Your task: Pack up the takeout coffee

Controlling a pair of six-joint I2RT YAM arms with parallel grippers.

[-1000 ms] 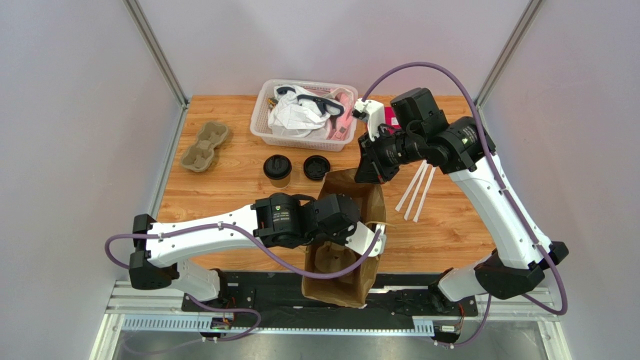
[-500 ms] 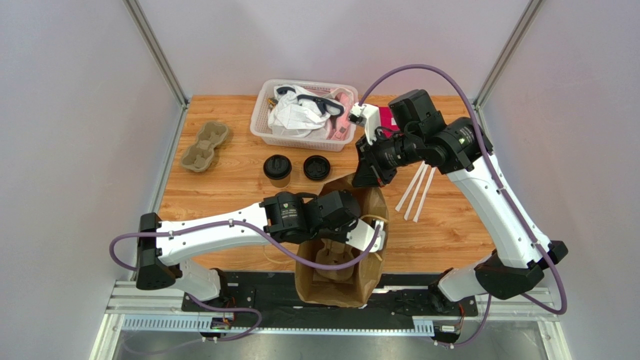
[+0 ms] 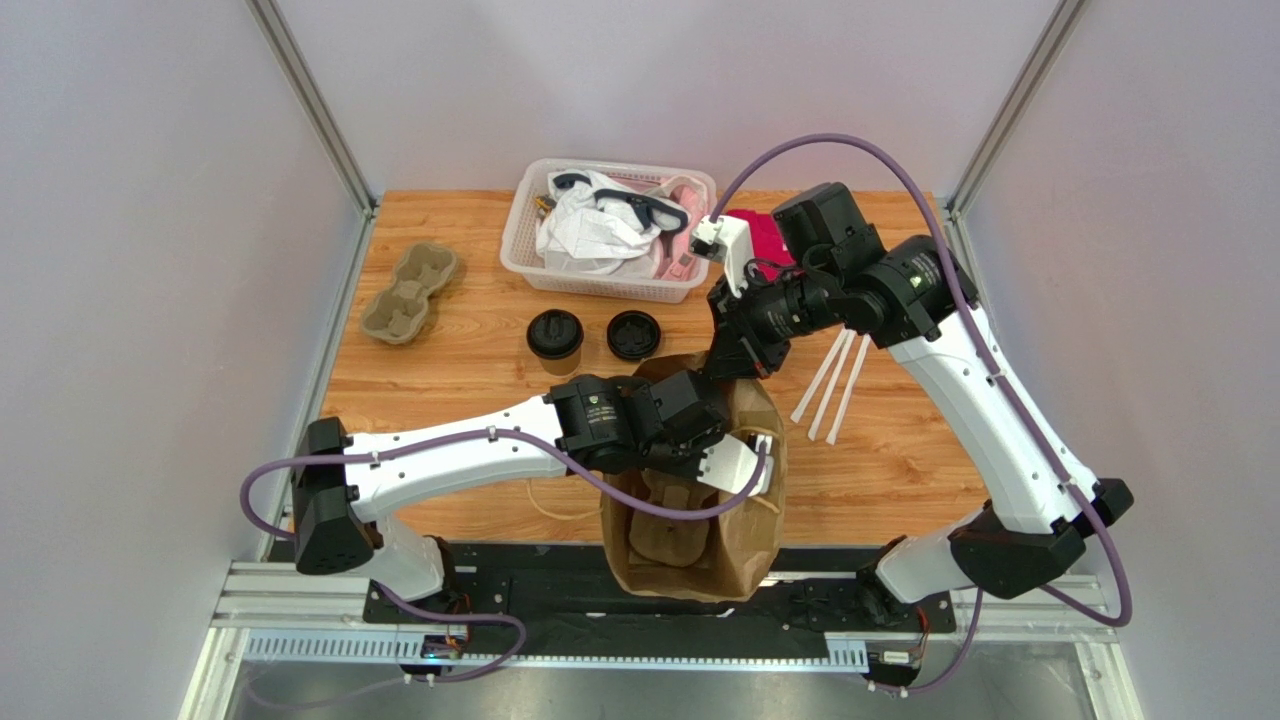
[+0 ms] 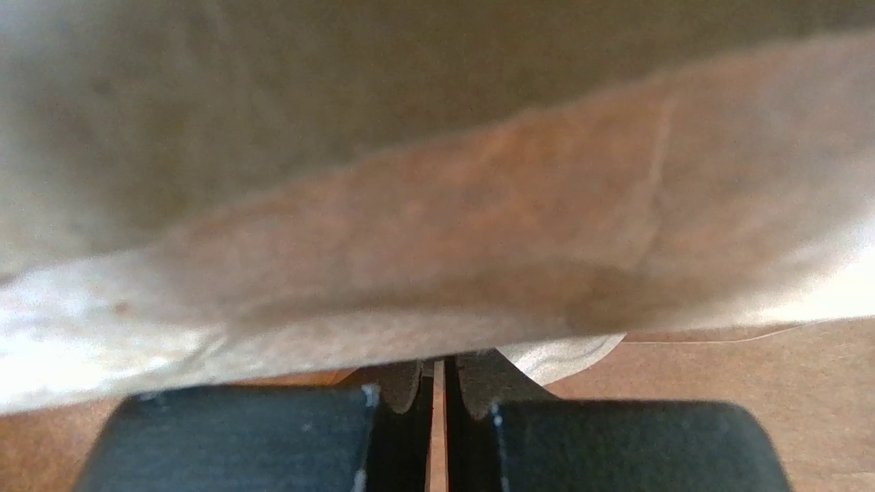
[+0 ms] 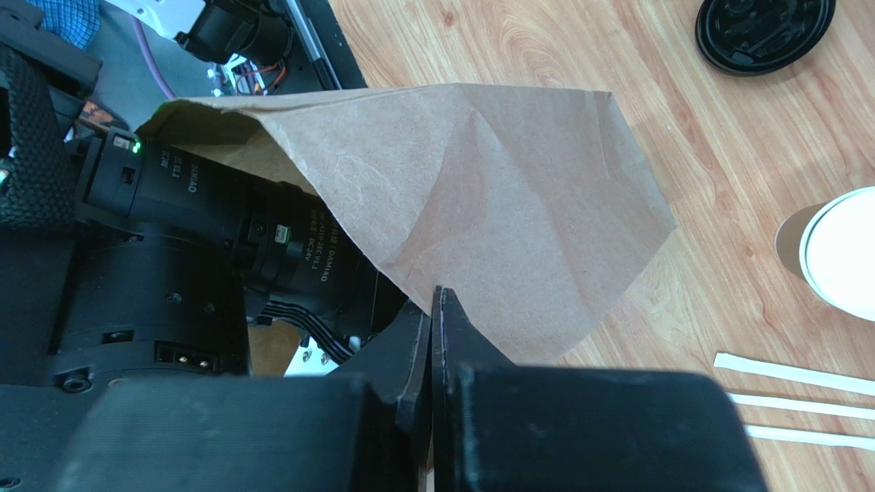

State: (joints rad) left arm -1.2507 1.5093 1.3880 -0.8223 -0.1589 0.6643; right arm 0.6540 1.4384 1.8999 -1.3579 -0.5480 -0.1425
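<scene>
The takeout coffee (image 3: 555, 336), a kraft cup with a black lid, stands on the table left of centre, apart from both grippers. The large brown paper bag (image 3: 676, 548) stands open at the near edge. My right gripper (image 3: 732, 357) is shut on the bag's far rim; the right wrist view shows the paper (image 5: 493, 185) pinched between its jaws (image 5: 436, 308). My left gripper (image 3: 763, 450) is at the bag's mouth. In the left wrist view its jaws (image 4: 439, 374) are closed on nothing, with bag paper (image 4: 462, 236) behind them.
A loose black lid (image 3: 633, 335) lies beside the coffee and also shows in the right wrist view (image 5: 762, 31). An open white-lined cup (image 5: 837, 256) stands under my right arm. There are white straws (image 3: 834, 375), a pulp tray (image 3: 409, 291) and a white basket (image 3: 526, 240).
The bag is still open, its mouth slightly wider. My left gripper has moved down. My right gripper has barely moved, holding the rim.
</scene>
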